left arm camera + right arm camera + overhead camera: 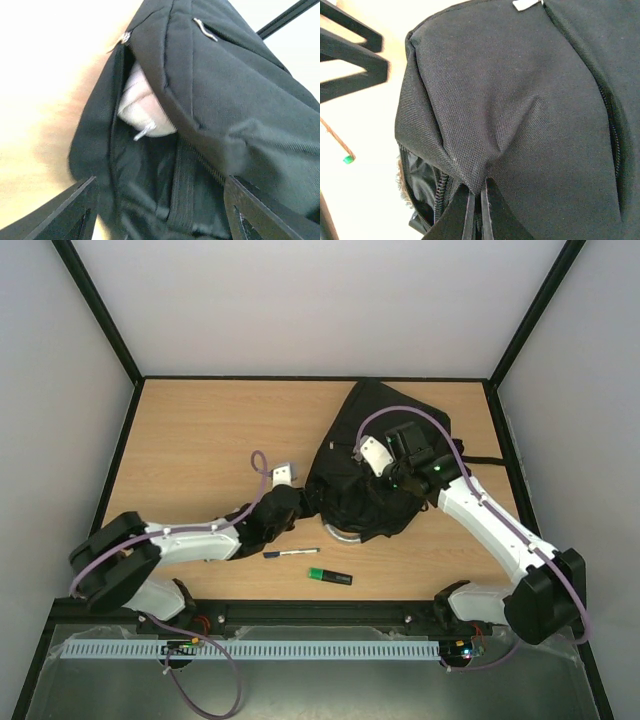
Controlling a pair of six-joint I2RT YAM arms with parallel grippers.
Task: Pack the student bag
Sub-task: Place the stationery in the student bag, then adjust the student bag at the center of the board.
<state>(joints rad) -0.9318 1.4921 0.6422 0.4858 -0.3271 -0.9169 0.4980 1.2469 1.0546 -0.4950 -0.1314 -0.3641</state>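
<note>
The student bag (372, 455), a black backpack, lies on the wooden table at centre right, with its grey curved handle (345, 536) toward the near edge. My right gripper (476, 197) is shut on a pinched fold of the bag's top fabric and holds it up beside the unzipped opening (422, 182). It also shows in the top view (392, 478). My left gripper (160, 222) is open at the bag's mouth, with its fingers (65, 215) wide apart and the dark lining (150, 175) between them. A pale rounded object (142, 107) shows inside the bag.
A blue-and-white pen (291, 553) and a green highlighter (329, 577) lie on the table in front of the bag, near the front edge. Black frame posts and pale walls enclose the table.
</note>
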